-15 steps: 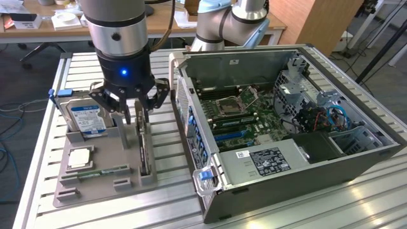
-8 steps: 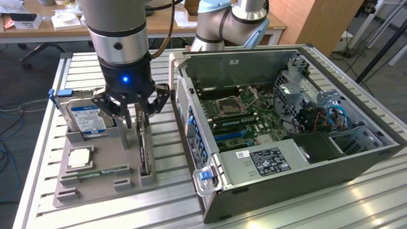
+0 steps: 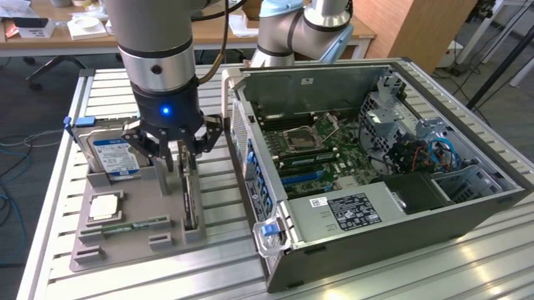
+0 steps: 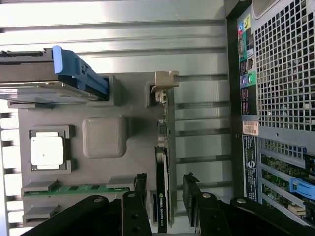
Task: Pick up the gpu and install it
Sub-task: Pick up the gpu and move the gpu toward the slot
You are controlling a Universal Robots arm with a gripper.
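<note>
The gpu (image 4: 163, 169) is a thin dark card standing on edge in a slot of the grey holder tray (image 4: 128, 105), with its pale metal bracket (image 4: 165, 81) at one end. My gripper (image 4: 166, 191) is open and straddles the card's other end, one finger (image 4: 141, 189) on each side with a small gap to the card. In the exterior view the gripper (image 3: 177, 161) hangs low over the gpu (image 3: 189, 203), on the tray (image 3: 125, 247) to the exterior view's left of the open computer case (image 3: 401, 206).
The tray also holds a silver hard drive (image 3: 112, 153) with a blue tab, a square processor (image 3: 104, 206) and a green memory stick (image 3: 134, 225). Inside the case lies the motherboard with blue slots (image 3: 304, 178). The case's perforated wall (image 4: 280, 64) stands close beside the tray.
</note>
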